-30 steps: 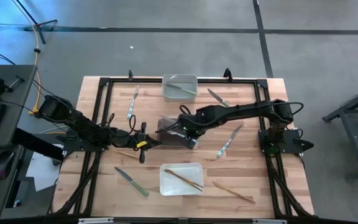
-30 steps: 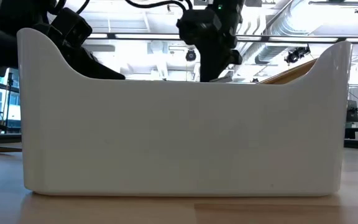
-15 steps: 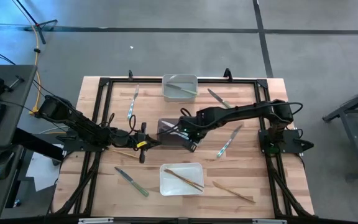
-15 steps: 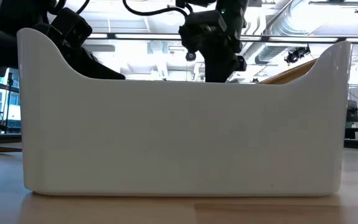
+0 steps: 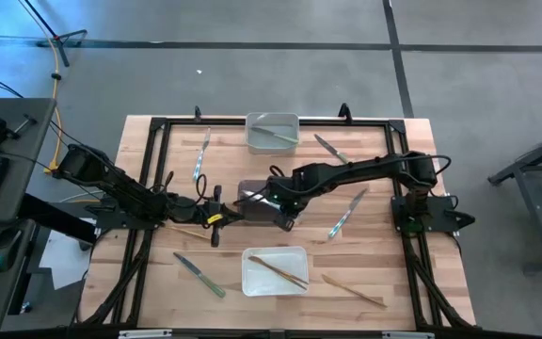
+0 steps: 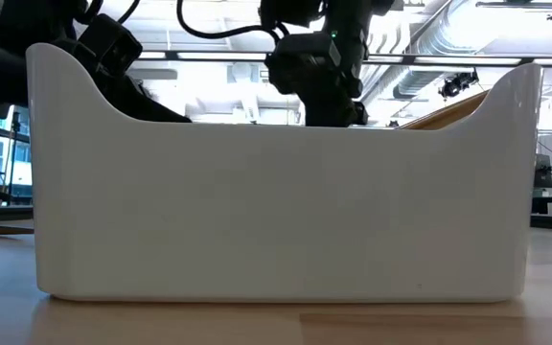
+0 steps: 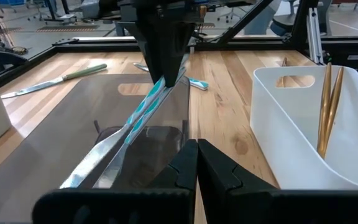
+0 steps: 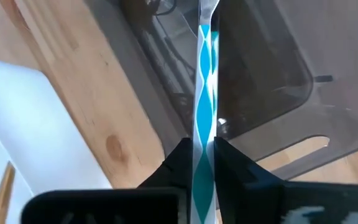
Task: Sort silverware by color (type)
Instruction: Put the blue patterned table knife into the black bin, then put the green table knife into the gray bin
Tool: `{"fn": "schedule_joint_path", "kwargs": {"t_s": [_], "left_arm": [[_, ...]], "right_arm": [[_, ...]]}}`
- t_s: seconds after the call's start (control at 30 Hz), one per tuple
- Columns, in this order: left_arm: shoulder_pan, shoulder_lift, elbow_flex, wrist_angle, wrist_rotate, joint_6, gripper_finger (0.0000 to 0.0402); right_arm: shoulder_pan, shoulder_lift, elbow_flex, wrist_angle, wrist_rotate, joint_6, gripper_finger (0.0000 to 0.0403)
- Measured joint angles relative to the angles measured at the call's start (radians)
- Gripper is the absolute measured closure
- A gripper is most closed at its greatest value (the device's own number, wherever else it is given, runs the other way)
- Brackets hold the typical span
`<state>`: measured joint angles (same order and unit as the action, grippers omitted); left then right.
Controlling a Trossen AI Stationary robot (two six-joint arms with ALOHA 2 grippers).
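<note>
From table height, the white bin fills nearly everything, hiding the tabletop behind it; dark arm parts and a wooden utensil end show above its rim. From above, the smoky clear bin at mid-table is largely covered by the right arm.

The right claw is clamped on a blue-silver utensil, pale metal with a teal wavy pattern, which reaches into the smoky bin. Its far end is cut off in the right wrist view. The left claw waits just beside that bin, its fingers together and holding nothing.

Open wood lies between the bins and the black frame at the edges. Loose silverware sits there: a blue-silver knife at far left, a green-handled knife near the far bin, another blue-silver piece right of the arm, a green knife at near left, and a wooden piece at near right. Two wooden utensils lean inside the white bin; a pale utensil lies in the far one.
</note>
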<state>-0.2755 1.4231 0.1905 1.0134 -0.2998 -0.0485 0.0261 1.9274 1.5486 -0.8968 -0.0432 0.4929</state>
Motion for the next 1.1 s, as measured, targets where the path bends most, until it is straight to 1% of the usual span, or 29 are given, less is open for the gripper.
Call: {"fn": "schedule_joint_path", "kwargs": {"t_s": [0.1,0.27,0.33,0.4,0.47,0.53,0.6,0.67,0.73,0.87,1.0,1.03,1.1], "left_arm": [[0.000,0.000,0.000,-0.002,0.000,0.000,0.0401],[0.000,0.000,0.000,-0.003,0.000,-0.001,0.0401],[0.000,0.000,0.000,-0.003,0.000,-0.001,0.0401],[0.000,0.000,0.000,-0.003,0.000,-0.001,0.0401],[0.000,0.000,0.000,-0.003,0.000,-0.001,0.0401],[0.000,0.000,0.000,-0.007,0.000,-0.001,0.0401],[0.000,0.000,0.000,-0.009,0.000,-0.001,0.0401],[0.000,0.000,0.000,-0.014,0.000,-0.001,0.0401],[0.000,0.000,0.000,-0.018,0.000,-0.001,0.0401],[0.000,0.000,0.000,-0.031,0.022,0.002,0.0401],[0.000,0.000,0.009,-0.048,0.085,0.028,0.0401],[0.000,-0.007,0.019,-0.084,0.114,0.036,0.0401],[-0.008,-0.047,0.048,-0.224,0.162,0.050,0.0401]], "right_arm": [[0.000,0.001,0.000,0.001,0.021,-0.009,0.0361],[0.001,0.001,0.000,0.001,0.024,-0.052,0.0315],[0.003,-0.002,0.000,0.001,0.026,-0.082,0.0302],[0.005,-0.011,0.000,0.004,0.039,-0.113,0.0298],[0.014,-0.029,0.000,0.000,0.083,-0.159,0.0303],[0.031,-0.053,0.000,-0.006,0.152,-0.217,0.0320],[0.058,-0.080,-0.002,-0.001,0.223,-0.274,0.0347],[0.083,-0.117,-0.032,0.052,0.276,-0.326,0.0382],[0.103,-0.165,-0.102,0.144,0.284,-0.368,0.0397],[0.121,-0.282,-0.319,0.382,0.279,-0.381,0.0394],[0.134,-0.420,-0.548,0.636,0.278,-0.389,0.0399],[0.139,-0.454,-0.594,0.690,0.278,-0.389,0.0399],[0.154,-0.526,-0.676,0.789,0.288,-0.389,0.0401]]}}
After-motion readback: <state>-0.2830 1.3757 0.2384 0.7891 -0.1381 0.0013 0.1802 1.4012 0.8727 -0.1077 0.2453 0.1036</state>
